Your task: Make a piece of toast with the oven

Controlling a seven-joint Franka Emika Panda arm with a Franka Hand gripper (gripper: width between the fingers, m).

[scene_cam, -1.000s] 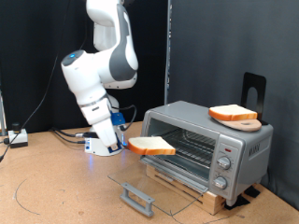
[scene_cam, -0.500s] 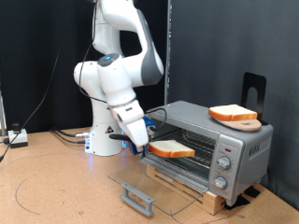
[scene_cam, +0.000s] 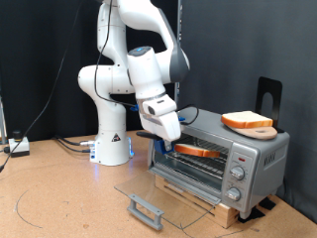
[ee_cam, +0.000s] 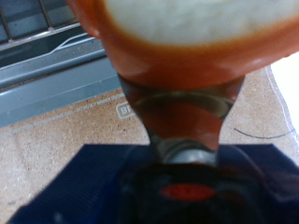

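Observation:
The silver-grey oven (scene_cam: 248, 159) stands at the exterior view's right with its glass door (scene_cam: 163, 198) folded down flat and open. My gripper (scene_cam: 176, 142) is at the oven's mouth, shut on a piece of toast (scene_cam: 201, 151) that reaches into the cavity above the wire rack. In the wrist view the toast (ee_cam: 187, 37) fills the top of the frame, pale face with orange-brown crust, held by one visible finger (ee_cam: 182, 117), with the oven's rack (ee_cam: 47, 42) behind it. A second, like slice (scene_cam: 246, 120) lies on a round wooden board (scene_cam: 260, 131) on the oven's top.
The oven sits on a wooden base (scene_cam: 213, 206). The door's grey bar handle (scene_cam: 146, 210) juts toward the exterior view's bottom. Two knobs (scene_cam: 236, 175) line the oven's front panel. A black stand (scene_cam: 269, 94) rises behind the oven. Cables (scene_cam: 40, 198) lie on the table at left.
My arm has swung toward the exterior view's right, carrying the toast from in front of the open door into the oven's mouth.

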